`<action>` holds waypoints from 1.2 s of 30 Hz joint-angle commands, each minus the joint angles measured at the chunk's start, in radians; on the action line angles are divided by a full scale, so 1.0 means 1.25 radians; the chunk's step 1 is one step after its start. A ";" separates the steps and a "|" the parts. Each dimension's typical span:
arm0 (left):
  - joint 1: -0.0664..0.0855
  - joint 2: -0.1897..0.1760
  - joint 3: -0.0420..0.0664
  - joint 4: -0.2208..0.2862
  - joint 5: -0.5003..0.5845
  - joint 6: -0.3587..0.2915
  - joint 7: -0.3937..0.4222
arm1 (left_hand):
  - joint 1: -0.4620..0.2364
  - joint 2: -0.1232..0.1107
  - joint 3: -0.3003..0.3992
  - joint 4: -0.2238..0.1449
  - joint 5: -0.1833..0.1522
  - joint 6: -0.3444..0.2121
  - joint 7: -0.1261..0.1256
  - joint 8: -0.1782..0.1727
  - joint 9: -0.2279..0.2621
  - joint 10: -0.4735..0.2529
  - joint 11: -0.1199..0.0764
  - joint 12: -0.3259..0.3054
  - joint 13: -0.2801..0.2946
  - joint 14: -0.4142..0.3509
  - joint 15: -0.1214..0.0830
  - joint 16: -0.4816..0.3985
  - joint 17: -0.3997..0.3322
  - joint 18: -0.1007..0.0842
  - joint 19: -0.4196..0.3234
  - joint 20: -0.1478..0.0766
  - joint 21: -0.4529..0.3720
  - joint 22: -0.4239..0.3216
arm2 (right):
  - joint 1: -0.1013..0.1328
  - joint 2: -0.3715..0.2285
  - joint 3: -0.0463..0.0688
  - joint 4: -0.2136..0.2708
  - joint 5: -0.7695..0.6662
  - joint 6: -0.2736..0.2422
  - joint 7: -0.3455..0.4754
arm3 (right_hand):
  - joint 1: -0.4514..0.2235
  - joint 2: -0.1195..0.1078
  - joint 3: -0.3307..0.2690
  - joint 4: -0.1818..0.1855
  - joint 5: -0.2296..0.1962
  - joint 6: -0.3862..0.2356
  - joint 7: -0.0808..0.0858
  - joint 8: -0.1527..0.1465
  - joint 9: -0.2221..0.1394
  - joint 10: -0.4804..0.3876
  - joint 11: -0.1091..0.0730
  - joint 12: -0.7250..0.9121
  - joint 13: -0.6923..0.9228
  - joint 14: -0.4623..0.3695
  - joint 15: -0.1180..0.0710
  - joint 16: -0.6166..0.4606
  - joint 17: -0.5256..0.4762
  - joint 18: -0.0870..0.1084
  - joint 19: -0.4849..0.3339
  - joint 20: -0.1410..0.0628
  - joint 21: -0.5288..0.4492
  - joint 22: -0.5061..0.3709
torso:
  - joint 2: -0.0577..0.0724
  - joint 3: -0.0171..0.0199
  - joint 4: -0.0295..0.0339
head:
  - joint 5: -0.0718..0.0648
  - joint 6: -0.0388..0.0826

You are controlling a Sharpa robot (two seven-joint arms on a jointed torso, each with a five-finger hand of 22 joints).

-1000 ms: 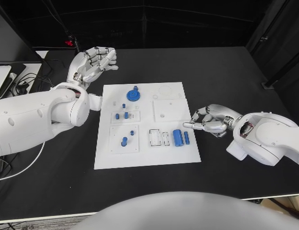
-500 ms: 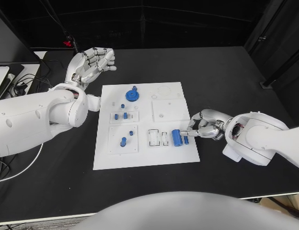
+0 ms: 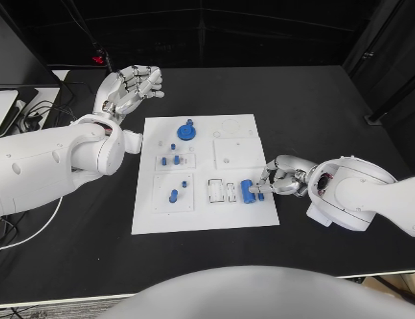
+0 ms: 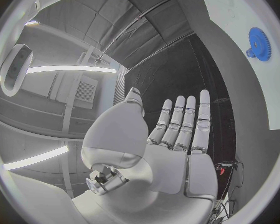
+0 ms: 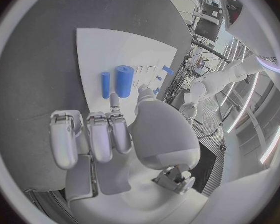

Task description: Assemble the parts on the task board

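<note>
right hand: fingers curled, fingertip beside thin blue cylinder, grasping nothing | left hand: spread flat, released, raised over desk | task board: white, mid-desk, blue parts standing in recesses

Your right robot hand crowds the task board right edge beside the blue cylinders (left robot hand hovers off-board); black surface beyond lies open.
</note>
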 commanded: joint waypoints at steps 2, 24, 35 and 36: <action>0.001 -0.001 0.001 0.001 0.003 0.008 0.028 | 0.001 0.008 -0.006 -0.001 0.005 -0.007 0.088 0.004 -0.001 -0.004 -0.001 0.002 -0.001 0.000 0.000 0.003 -0.001 0.002 0.005 0.002 0.005 -0.001 | 0.000 0.004 0.000 -0.002 -0.016 0.021 -0.027 | 0.008 0.002 0.003 0.001 -0.002 0.007 0.002 -0.004 -0.002 0.082 -0.003 0.002 0.210 0.083 -0.004 0.002 0.210 -0.006 0.083 -0.003 0.003 0.210 | 0.000 -0.0002 0.0002 | 0.003 0.000; 0.001 -0.002 0.001 -0.001 0.003 0.009 0.027 | 0.002 0.009 -0.007 -0.001 0.006 -0.008 0.088 0.004 -0.001 -0.004 -0.001 0.004 -0.001 -0.001 0.000 0.005 -0.003 0.002 0.005 0.002 0.005 -0.001 | -0.001 0.043 0.000 -0.033 -0.017 0.038 -0.025 | -0.006 0.008 -0.005 0.003 -0.021 0.019 0.002 -0.019 -0.014 0.082 -0.003 0.002 0.210 0.083 -0.004 0.002 0.210 -0.006 0.083 -0.003 0.003 0.210 | 0.000 -0.0007 0.0001 | 0.010 0.000; 0.001 -0.002 0.001 -0.001 0.003 0.009 0.027 | 0.002 0.009 -0.007 -0.001 0.006 -0.008 0.088 0.004 -0.001 -0.004 -0.001 0.004 -0.001 -0.001 0.000 0.005 -0.003 0.002 0.005 0.002 0.005 -0.001 | -0.001 0.061 0.000 -0.041 -0.017 0.056 -0.035 | -0.006 0.010 -0.005 0.003 -0.021 0.021 0.002 -0.019 -0.015 0.082 -0.003 0.002 0.210 0.083 -0.004 0.002 0.210 -0.006 0.083 -0.003 0.003 0.210 | -0.001 -0.0006 0.0003 | 0.009 0.000; 0.001 -0.002 0.001 -0.001 0.003 0.009 0.027 | 0.002 0.009 -0.007 -0.001 0.006 -0.008 0.088 0.004 -0.001 -0.004 -0.001 0.004 -0.001 -0.001 0.000 0.005 -0.003 0.002 0.005 0.002 0.005 -0.001 | -0.001 0.063 0.000 -0.043 -0.017 0.061 -0.039 | -0.007 0.011 -0.006 0.003 -0.022 0.022 0.002 -0.020 -0.015 0.082 -0.003 0.002 0.210 0.083 -0.004 0.002 0.210 -0.006 0.083 -0.003 0.003 0.210 | 0.000 -0.0005 0.0004 | 0.009 0.000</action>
